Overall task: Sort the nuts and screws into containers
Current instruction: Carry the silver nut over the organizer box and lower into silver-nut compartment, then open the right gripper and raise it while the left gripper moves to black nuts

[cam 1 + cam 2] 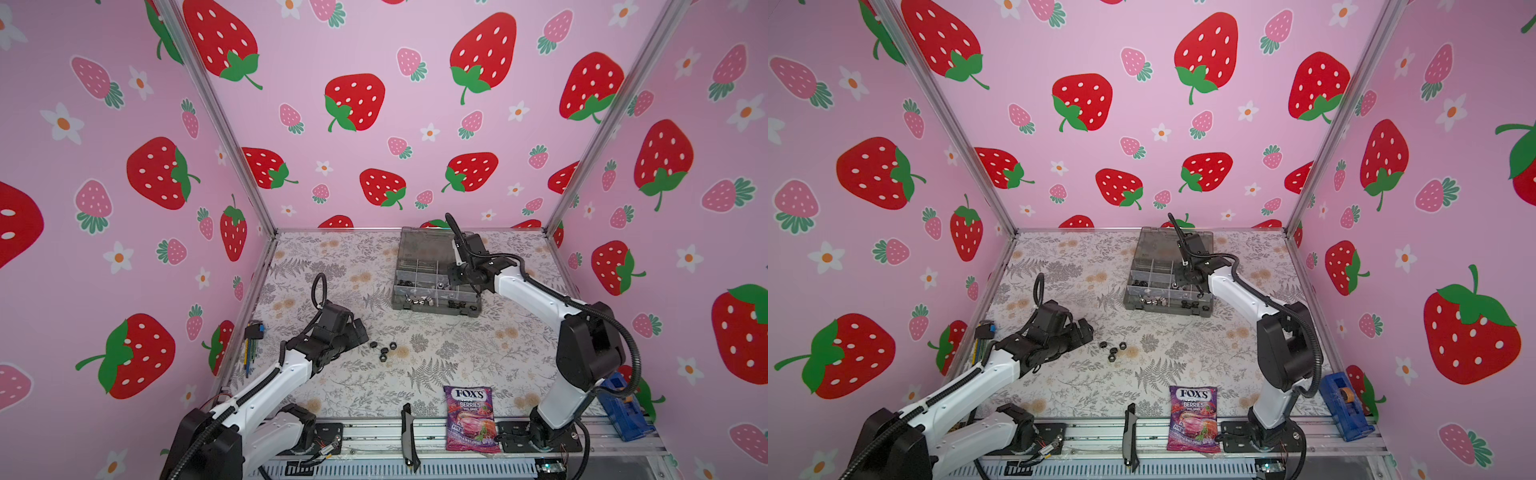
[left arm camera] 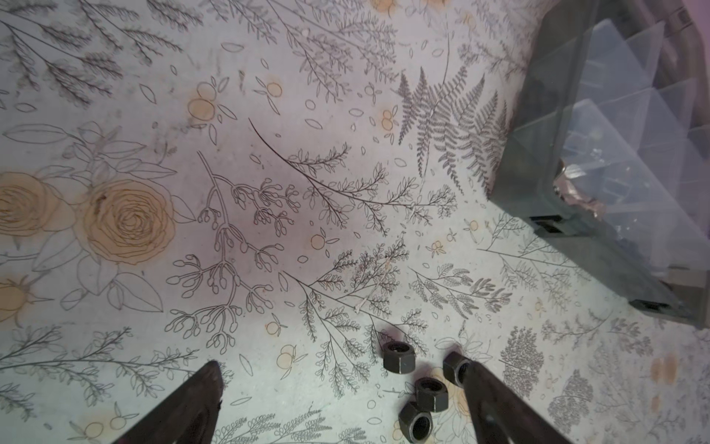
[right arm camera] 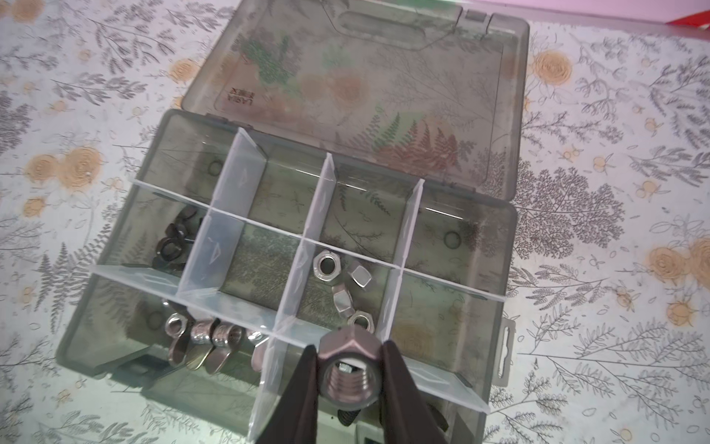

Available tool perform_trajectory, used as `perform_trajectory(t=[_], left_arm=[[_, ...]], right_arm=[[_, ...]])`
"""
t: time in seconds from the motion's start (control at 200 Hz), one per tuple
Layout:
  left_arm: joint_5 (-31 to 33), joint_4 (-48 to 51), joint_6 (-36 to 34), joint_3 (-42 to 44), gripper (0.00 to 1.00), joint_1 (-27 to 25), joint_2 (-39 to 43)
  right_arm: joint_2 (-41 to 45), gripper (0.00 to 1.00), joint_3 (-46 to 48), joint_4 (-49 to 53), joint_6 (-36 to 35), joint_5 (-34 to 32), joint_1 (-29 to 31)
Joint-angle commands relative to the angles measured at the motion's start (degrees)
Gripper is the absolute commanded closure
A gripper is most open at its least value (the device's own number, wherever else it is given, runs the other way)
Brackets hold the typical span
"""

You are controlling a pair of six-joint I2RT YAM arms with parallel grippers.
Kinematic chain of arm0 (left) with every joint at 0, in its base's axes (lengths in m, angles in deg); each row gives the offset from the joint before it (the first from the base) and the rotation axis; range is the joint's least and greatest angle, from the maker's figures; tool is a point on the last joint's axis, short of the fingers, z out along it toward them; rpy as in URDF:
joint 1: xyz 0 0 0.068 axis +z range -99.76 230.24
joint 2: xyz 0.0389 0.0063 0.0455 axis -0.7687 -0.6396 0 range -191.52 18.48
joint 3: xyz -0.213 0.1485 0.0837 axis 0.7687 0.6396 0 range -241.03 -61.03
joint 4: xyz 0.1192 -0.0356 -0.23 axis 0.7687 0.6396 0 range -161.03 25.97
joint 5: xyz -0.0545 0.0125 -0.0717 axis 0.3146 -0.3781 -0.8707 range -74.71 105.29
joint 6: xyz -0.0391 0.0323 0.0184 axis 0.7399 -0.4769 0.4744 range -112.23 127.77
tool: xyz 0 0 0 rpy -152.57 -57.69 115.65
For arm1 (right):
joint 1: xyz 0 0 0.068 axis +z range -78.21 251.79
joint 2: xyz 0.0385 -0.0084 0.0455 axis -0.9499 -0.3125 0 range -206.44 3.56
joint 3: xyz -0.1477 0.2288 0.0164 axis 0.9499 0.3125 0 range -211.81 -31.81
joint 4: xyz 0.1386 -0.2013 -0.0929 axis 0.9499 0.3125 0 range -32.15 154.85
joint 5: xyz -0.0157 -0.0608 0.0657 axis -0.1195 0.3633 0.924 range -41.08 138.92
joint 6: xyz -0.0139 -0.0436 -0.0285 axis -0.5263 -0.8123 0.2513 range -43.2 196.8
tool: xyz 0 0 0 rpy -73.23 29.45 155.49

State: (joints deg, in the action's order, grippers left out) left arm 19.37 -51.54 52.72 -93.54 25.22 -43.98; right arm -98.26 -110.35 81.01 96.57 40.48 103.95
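The grey translucent organiser box (image 1: 415, 249) lies open at the back of the table, its containers (image 3: 269, 192) split by clear dividers. My right gripper (image 3: 349, 348) hovers over its near row, shut on a silver hex nut (image 3: 349, 373). More silver hex nuts (image 3: 345, 284), winged nuts (image 3: 203, 342) and black nuts (image 3: 173, 242) lie in separate compartments. Several black hex nuts (image 2: 399, 357) lie loose on the table (image 1: 384, 351). My left gripper (image 2: 340, 367) is open beside them. I cannot make out any screws.
A purple candy bag (image 1: 471, 417) and a utility knife (image 1: 409, 436) lie at the front edge. A blue tape dispenser (image 1: 627, 407) sits at the front right. A set of hex keys (image 1: 251, 345) lies by the left wall. Walls close in three sides.
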Motion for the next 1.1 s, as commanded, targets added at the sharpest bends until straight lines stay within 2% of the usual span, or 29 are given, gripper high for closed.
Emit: perform_trajectory(t=[0.0, 0.14, 0.395, 0.62, 0.835, 1.02, 1.095], left_arm=[[3.6, -0.4, -0.8, -4.4, 0.01, -2.0, -2.1], [3.9, -0.9, -1.0, -6.3, 0.0, -3.7, -5.3], [4.6, -1.1, -1.3, -9.0, 0.05, -6.5, -10.7], [4.6, -1.4, 0.0, -10.8, 0.08, -7.1, -15.1], [4.3, -1.0, 0.6, -13.3, 0.16, -7.5, -19.6], [5.0, 1.6, 1.0, -14.9, 0.21, -8.4, -21.4], [5.0, 2.1, 0.1, -15.0, 0.27, -8.9, -21.6]], right_arm=[[-3.4, 1.0, -2.3, -0.5, -0.2, 2.3, -0.7], [-6.7, 0.98, -3.5, -0.6, -0.5, 2.7, -1.0], [-10.1, 0.96, -4.9, -1.9, -1.3, 2.5, -1.2], [-11.8, 0.72, -5.6, -2.2, -2.1, 2.0, -1.2], [-8.9, 0.5, -3.7, -3.8, -2.4, 2.3, -1.2], [-3.6, 0.42, -0.1, -5.7, -1.9, 2.4, -1.2], [-0.4, 0.38, 2.5, -7.0, -1.1, 2.3, -1.2]])
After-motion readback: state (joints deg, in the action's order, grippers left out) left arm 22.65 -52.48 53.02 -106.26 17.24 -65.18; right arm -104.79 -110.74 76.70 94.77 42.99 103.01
